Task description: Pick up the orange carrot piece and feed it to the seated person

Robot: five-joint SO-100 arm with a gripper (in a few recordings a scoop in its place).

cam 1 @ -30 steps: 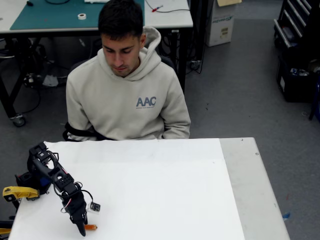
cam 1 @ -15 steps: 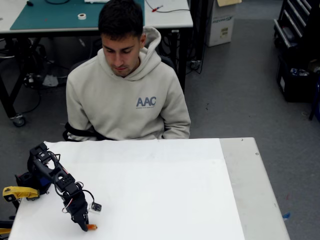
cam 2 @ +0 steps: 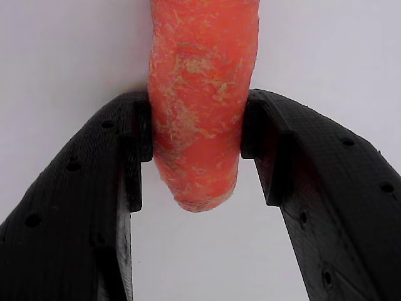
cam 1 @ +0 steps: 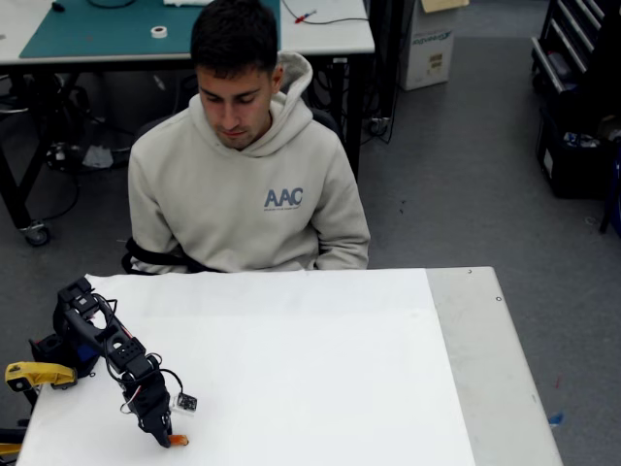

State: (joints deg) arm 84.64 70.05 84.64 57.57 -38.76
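- Carrot (cam 2: 197,106) — bright orange, rough-skinned, with a rounded blunt end; lies on the white table (cam 1: 320,369) near its front left corner in the fixed view, just a small orange tip (cam 1: 179,441) poking out to the right of the black fingers.
- Gripper (cam 2: 195,153) closed snugly on the carrot: in the wrist view both black fingertips (cam 2: 135,150) press against its sides, one left and one right, the blunt end jutting a little past the contact points toward the camera.
- Seen from the fixed view, gripper (cam 1: 165,437) pointed down at the table, tip at the surface; cannot tell whether the carrot is off the table or resting on it.
- Arm (cam 1: 107,345) — black, bent at the elbow, rising from the table's left edge and folding down toward the front; a small white block with wires (cam 1: 182,401) just beside the wrist.
- Yellow clamp (cam 1: 34,374) at the left edge, next to the arm's base.
- Person (cam 1: 247,175) seated behind the far edge of the table, in a beige hoodie with blue "AAC" on the chest, head tilted down — well apart from the carrot, across the white surface.
- Grey strip of table (cam 1: 485,359) along the right side.
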